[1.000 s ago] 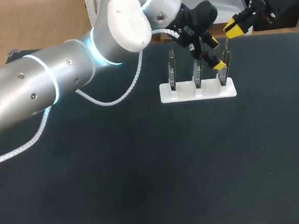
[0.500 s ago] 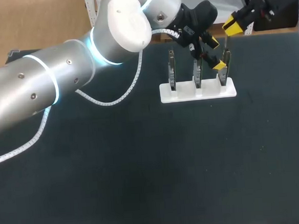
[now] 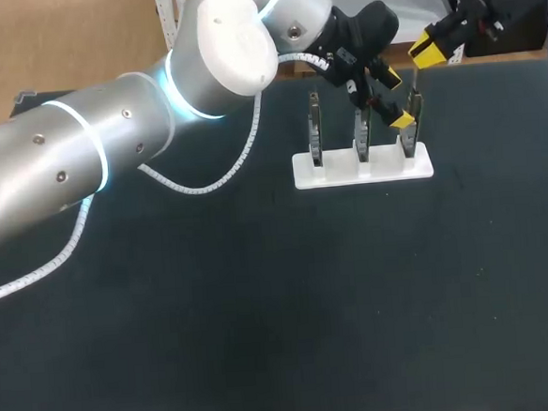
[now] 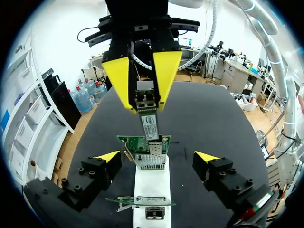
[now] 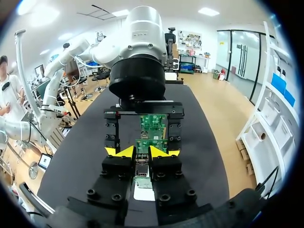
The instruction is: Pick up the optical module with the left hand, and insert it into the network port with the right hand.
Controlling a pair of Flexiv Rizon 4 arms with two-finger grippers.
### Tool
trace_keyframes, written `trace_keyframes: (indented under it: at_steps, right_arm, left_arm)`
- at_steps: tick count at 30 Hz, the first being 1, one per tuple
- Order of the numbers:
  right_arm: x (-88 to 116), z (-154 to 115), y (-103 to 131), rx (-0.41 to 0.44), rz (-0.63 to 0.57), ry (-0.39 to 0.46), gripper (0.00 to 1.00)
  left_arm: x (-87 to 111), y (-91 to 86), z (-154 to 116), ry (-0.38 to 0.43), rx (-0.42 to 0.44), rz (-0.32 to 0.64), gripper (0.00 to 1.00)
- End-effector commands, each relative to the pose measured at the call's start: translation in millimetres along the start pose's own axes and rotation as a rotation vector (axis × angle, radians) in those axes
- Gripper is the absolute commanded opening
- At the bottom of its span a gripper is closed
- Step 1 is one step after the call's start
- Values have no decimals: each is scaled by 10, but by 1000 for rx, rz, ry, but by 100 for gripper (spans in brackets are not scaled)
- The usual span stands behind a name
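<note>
Dark table (image 3: 262, 310): right claw (image 5: 140, 152) clamps optical module (image 4: 151, 126), left claw (image 4: 156, 156) spread

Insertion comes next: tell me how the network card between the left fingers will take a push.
Probably tippy: the network card stands on edge in the white stand. Likely stiff but fragile, a bare circuit board. The open left gripper straddling it may steady it.

Dark matte tabletop (image 3: 264, 338) spreading across nearly the whole head view, evenly lit, a few faint pale specks on its surface, straight far edge, long black stretch running ahead in both wrist views
</note>
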State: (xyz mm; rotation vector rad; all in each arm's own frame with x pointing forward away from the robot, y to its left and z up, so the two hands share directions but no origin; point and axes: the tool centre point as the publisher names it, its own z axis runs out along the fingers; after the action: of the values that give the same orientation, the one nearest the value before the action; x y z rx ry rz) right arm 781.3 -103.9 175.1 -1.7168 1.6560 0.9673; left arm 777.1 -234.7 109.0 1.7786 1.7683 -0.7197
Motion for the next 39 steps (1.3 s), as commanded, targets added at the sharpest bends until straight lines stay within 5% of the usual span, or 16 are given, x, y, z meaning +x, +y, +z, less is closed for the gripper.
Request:
trace_keyframes:
  at_steps: [1,39]
  right_arm:
    - [26,24,-21,-10,2,-3,0]
    - [30,24,-32,-6,-3,-6,0]
  left_arm:
    - [-6,21,2,3,4,2,100]
    - [-6,21,2,3,4,2,100]
